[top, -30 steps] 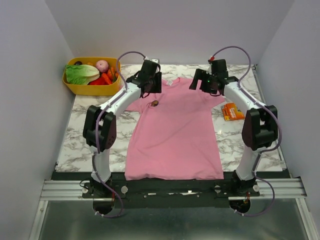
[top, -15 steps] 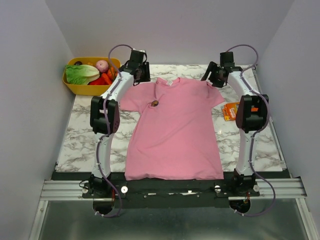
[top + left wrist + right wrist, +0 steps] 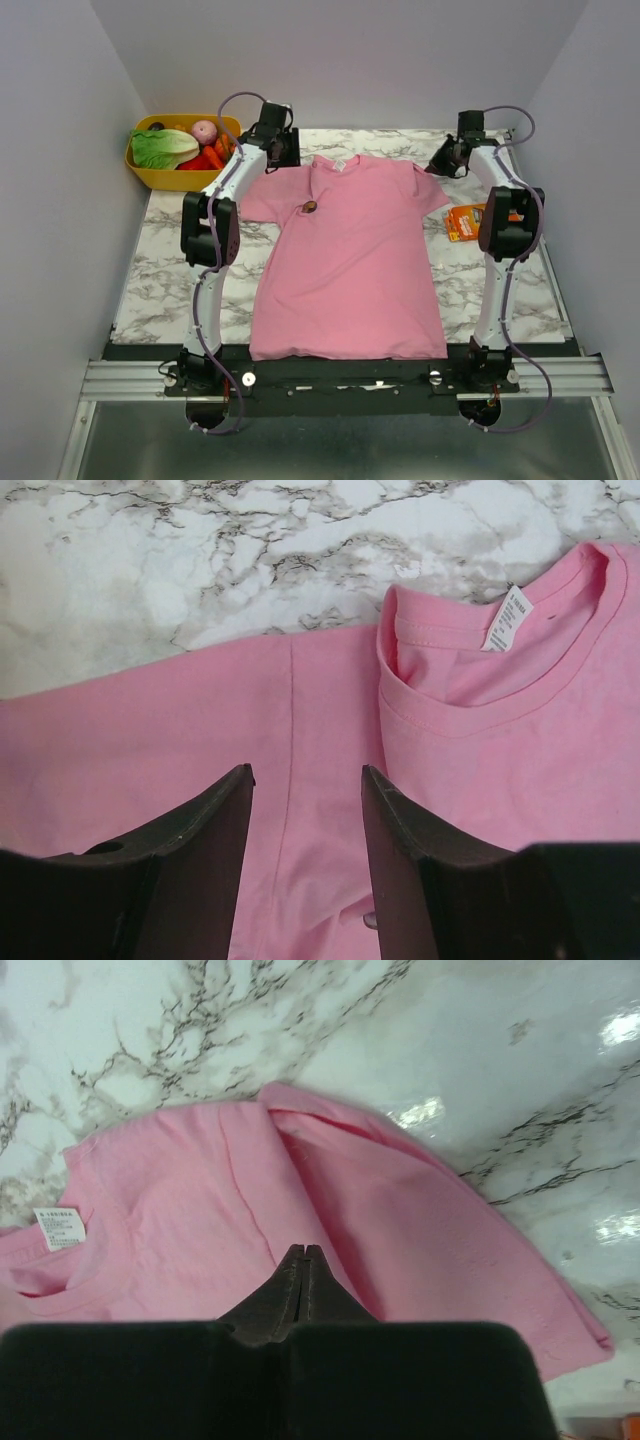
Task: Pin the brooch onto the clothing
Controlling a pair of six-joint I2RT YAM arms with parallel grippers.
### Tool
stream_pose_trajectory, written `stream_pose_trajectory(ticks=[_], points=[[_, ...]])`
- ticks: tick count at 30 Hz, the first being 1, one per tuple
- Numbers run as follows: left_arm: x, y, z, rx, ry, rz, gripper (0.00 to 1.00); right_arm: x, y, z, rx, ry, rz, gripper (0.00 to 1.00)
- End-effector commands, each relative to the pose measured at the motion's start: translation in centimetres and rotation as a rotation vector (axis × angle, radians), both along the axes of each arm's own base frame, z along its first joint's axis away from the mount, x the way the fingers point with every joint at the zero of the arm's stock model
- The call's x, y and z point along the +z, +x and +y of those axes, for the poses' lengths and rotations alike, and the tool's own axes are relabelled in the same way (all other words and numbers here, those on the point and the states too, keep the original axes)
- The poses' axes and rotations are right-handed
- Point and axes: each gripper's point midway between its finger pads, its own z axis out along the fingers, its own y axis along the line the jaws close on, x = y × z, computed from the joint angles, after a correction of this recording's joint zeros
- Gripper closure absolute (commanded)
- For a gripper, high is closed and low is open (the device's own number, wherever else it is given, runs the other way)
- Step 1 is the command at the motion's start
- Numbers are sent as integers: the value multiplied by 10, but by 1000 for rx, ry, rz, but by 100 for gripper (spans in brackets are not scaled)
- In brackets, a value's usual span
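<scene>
The clothing (image 3: pixel 348 262), a pink T-shirt, lies flat on the marble table with its neck at the far end. The brooch (image 3: pixel 310 208), a small dark disc, sits on the shirt's chest near its left sleeve. My left gripper (image 3: pixel 284 158) hovers over the left shoulder. In the left wrist view it (image 3: pixel 306 774) is open, with only pink cloth (image 3: pixel 300 710) between the fingers. My right gripper (image 3: pixel 438 165) is at the right sleeve. In the right wrist view it (image 3: pixel 302 1250) is shut, empty, above the sleeve (image 3: pixel 420 1230). The neck label (image 3: pixel 507 620) shows.
A yellow basket (image 3: pixel 185 180) of vegetables stands at the back left corner. An orange packet (image 3: pixel 462 222) lies on the table right of the shirt, under the right arm's elbow. Grey walls close in on three sides.
The right gripper has gone from open to shut and moved right and down to the shirt's right sleeve. The left arm pulled back to the far left early on and has since held still.
</scene>
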Motion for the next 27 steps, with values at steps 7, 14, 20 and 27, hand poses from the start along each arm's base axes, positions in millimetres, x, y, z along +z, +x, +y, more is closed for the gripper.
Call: stream_pose_trajectory(ticks=[7, 14, 20, 27], points=[[-20, -2, 9, -6, 39, 38, 43, -27, 10, 4, -24, 169, 44, 100], [-25, -3, 8, -10, 38, 49, 43, -33, 11, 2, -81, 201, 102, 100], [-22, -3, 10, -5, 45, 49, 43, -29, 8, -19, -161, 109, 116, 100], [-20, 0, 7, -10, 23, 49, 43, -37, 12, -28, -39, -15, 176, 100]])
